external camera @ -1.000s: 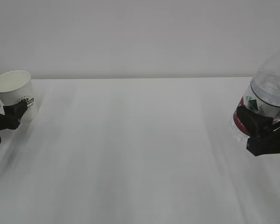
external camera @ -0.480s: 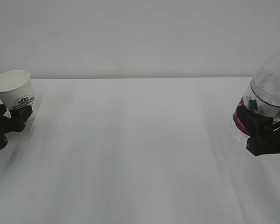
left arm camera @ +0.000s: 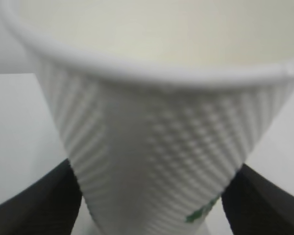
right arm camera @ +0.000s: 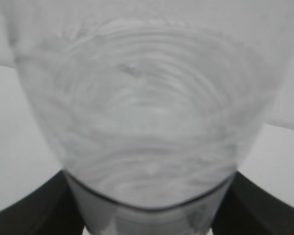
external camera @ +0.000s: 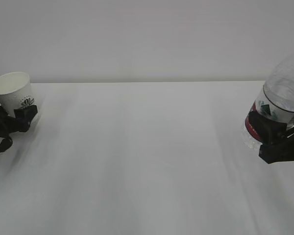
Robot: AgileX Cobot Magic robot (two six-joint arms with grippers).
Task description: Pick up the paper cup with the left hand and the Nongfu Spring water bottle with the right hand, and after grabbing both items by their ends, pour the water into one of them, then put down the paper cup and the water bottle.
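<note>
The left end effector (external camera: pixel 20 117) is open around the cup (external camera: pixel 12 93), low, at the table's (external camera: pixel 147 156) far left; the right end effector (external camera: pixel 277 139) grips the bottle (external camera: pixel 284 95) at far right. Grip the cup, then bring both toward the middle slowly, cup mouth upward. Both arms reach in from the sides, low.

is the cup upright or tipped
Upright. In the exterior view the cup stands on the table, its open mouth turned upward, between the left gripper's open fingers.
</note>
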